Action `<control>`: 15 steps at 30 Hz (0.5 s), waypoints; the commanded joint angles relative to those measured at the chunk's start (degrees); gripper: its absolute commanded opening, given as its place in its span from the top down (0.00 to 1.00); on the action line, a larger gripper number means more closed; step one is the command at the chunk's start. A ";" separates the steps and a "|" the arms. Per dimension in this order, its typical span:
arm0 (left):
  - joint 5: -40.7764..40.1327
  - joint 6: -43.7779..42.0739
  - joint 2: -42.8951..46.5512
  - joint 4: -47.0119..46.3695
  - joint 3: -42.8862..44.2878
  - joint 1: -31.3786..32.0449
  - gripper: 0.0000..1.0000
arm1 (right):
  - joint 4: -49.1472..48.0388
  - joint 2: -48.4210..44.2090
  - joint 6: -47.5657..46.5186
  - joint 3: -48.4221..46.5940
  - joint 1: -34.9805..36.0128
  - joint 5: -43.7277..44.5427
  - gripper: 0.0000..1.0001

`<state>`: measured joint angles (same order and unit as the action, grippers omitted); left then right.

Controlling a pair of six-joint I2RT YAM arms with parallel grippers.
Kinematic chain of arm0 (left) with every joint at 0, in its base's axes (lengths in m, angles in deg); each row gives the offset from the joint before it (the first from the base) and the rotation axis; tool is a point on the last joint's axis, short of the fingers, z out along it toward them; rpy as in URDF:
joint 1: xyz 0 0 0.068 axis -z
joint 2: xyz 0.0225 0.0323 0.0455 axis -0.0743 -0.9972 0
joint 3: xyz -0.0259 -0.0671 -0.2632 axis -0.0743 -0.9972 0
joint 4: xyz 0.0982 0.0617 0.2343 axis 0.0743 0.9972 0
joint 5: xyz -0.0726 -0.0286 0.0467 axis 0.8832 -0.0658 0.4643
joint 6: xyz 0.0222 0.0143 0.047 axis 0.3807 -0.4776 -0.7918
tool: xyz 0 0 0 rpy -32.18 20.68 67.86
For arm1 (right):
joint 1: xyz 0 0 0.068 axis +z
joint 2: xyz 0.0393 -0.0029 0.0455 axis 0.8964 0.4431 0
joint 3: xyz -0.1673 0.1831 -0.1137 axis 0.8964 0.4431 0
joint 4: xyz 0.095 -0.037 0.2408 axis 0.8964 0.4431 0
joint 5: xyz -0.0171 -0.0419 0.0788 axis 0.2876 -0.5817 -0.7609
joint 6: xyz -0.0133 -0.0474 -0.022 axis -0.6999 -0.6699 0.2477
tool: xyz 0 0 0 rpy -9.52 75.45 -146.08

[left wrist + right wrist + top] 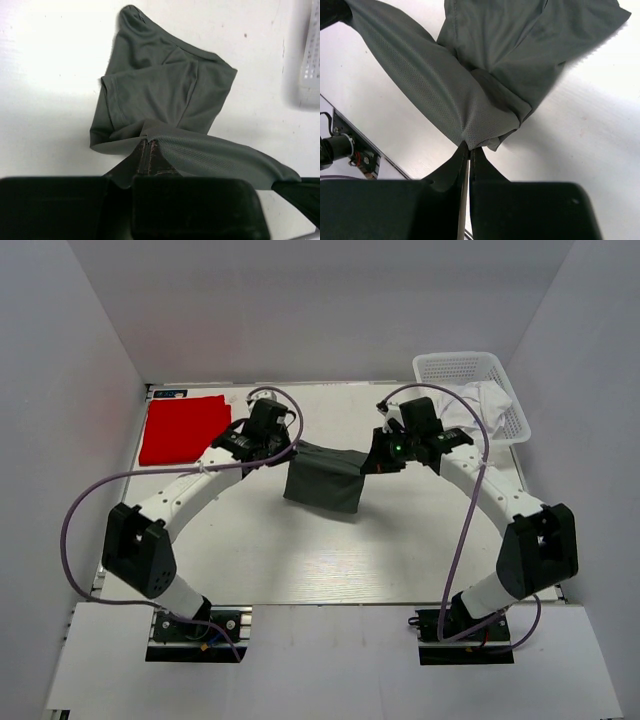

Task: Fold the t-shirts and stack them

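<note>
Fingers of left gripper: closed tight and pinching one upper edge of the dark grey-green t-shirt, with cloth draping away from the pads.
Fingers of right gripper: pressed together with barely a sliver between them, gripping a bunched bit of the same shirt's opposite edge.
Shirt in hand: hanging between the two grippers over the middle of the table, somewhat toward the far edge. Its top edge is stretching from one grip to the other, while its lower part is resting on the surface, doubled on itself with a sleeve hem showing.
Red t-shirt: lying flat by the far left corner, looking already folded.
White t-shirts: sitting crumpled in the white mesh basket at the far right corner; how many, I cannot tell.
Step in hand: most likely a fold of the grey-green shirt, with both arms carrying its held edge over the part lying on the table.
Next move: it is calling for both grippers travelling together at matched height, so the edge is landing square and unwrinkled, and only then for opening the fingers.
</note>
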<state>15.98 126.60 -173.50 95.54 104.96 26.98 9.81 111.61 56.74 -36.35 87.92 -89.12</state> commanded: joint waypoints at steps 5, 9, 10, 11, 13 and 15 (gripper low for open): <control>-3.61 -3.63 -8.19 -1.90 8.49 -5.05 1.00 | -0.19 5.64 -2.85 -5.76 -4.80 -1.20 1.00; -1.50 -6.44 -14.51 -1.90 14.21 -6.20 1.00 | -0.19 9.95 -3.29 -10.06 -6.12 -3.74 1.00; -1.50 -6.45 -15.76 -1.90 16.57 -6.80 1.00 | -0.71 11.70 -3.37 -10.33 -6.99 -3.92 1.00; -0.97 -7.23 -17.08 -1.90 17.73 -6.81 1.00 | -1.24 12.24 -3.11 -10.42 -7.35 -4.19 1.00; -0.97 -7.85 -19.54 -2.51 20.80 -7.33 1.00 | -2.12 14.52 -3.29 -12.17 -8.31 -4.98 1.00; -0.45 -7.85 -23.67 -1.91 23.35 -8.03 1.00 | -2.56 18.38 -3.64 -14.19 -9.20 -5.24 1.00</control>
<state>19.28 121.31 -195.18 93.90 124.22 21.93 6.53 127.10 55.14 -47.48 80.97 -94.22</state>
